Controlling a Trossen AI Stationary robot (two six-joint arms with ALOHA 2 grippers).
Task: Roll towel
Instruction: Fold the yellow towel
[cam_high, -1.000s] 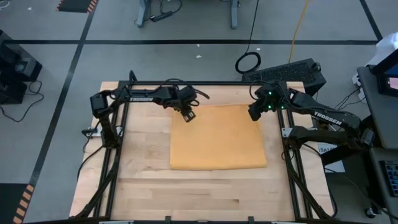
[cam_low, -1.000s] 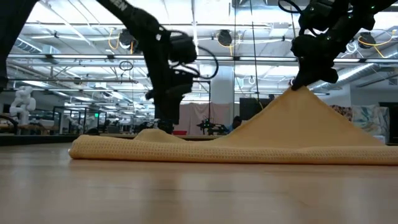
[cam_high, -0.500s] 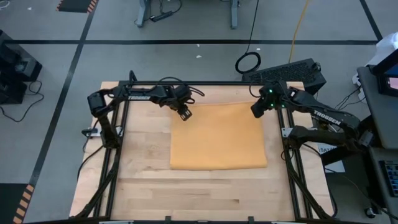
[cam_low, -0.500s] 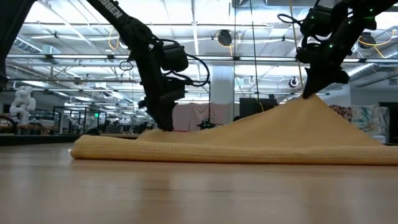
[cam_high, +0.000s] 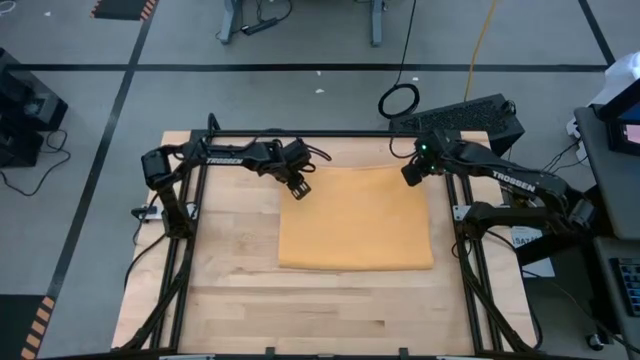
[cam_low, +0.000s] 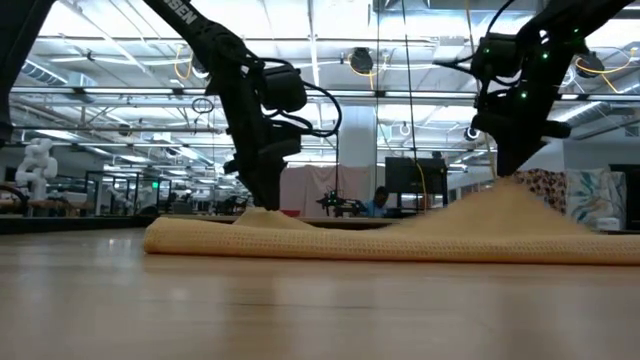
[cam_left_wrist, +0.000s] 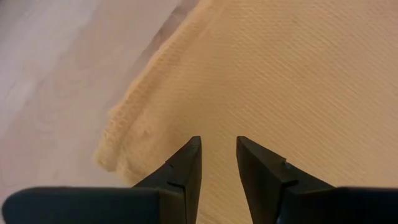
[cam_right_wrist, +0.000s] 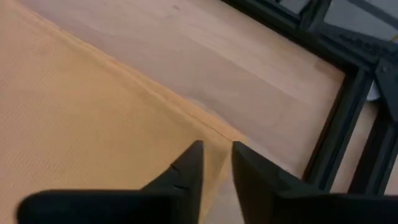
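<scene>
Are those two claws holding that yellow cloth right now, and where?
Neither visibly grips. The left gripper and right gripper stand slightly open over the far corners of the towel, which still rises in a peak under the right gripper.

Ribbed matt cloth towel (cam_high: 355, 217); smooth pale wood table (cam_high: 230, 290).

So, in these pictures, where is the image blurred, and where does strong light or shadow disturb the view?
Low view: bright ceiling lights behind, so both arms look like silhouettes; the near wooden tabletop is soft. Left wrist view: the mustard-yellow woven cloth towel is sharp and its weave shows, but the bare table is blurred. Right wrist view: everything is a little soft. High view: even light, faint shadows.
</scene>
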